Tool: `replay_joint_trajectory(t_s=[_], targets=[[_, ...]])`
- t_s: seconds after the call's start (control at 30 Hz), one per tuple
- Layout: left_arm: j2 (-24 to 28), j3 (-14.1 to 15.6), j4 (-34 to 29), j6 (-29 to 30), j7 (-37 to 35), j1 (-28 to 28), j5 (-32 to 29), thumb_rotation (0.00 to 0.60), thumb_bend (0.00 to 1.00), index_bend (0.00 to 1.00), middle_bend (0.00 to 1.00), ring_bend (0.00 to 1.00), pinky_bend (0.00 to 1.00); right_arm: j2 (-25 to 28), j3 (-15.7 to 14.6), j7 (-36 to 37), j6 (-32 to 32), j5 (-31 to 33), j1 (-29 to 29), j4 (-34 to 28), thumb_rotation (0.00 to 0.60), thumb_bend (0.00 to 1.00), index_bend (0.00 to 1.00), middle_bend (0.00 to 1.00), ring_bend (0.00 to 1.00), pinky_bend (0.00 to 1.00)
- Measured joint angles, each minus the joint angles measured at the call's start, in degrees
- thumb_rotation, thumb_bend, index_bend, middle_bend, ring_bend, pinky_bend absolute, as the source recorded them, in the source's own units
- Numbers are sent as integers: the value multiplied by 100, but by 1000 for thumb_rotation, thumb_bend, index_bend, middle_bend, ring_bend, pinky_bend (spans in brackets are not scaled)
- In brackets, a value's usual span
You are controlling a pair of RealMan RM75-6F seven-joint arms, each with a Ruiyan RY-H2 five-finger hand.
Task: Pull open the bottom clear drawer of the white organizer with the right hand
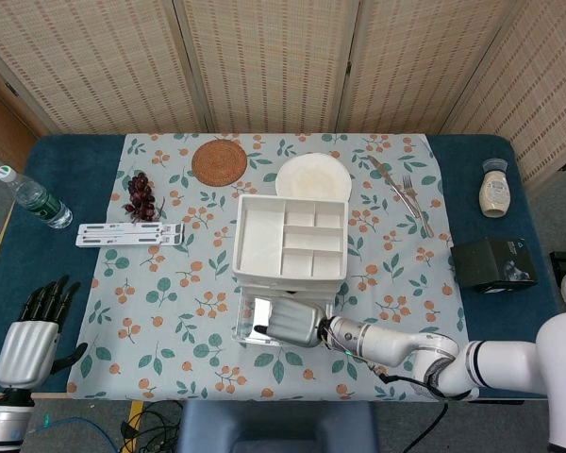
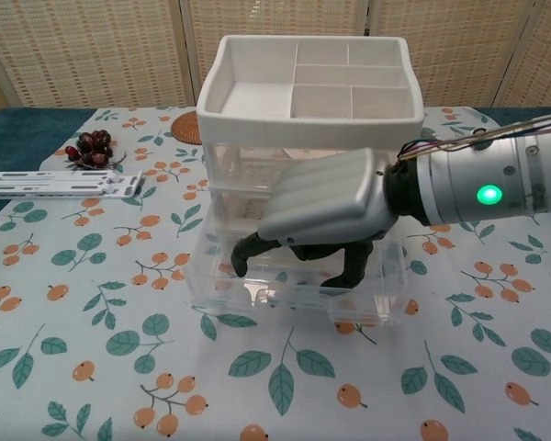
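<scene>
Drawer point(image 2: 298, 276) juts toward 6 o'clock from the organizer point(image 2: 308, 96) at table centre, our right hand point(image 2: 326, 207) hooking curled fingers point(image 2: 248, 250) inside it; our left hand point(image 1: 26, 344) idles spread, and overpulling could slide the drawer free.

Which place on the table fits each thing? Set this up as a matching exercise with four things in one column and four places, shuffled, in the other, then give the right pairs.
Things:
1. bottle
2. jar
3. coaster
4. black box

Places:
A. on the patterned cloth, beside the plate
B. far left, lying on the blue cover
C. far right, lying on its side at the back
D. right side, nearer the front than the jar

Pairs: 1-B, 2-C, 3-A, 4-D
</scene>
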Motion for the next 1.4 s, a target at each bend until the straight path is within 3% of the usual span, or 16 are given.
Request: replay_joint_trajectory(t_s=[1.4], targets=[[24,-15,-119,-66,169,-11,-86,600,200,25,0,54,92,-363,-296,1201,641,-502,-178,547,600,334,332,970,1000,1000]])
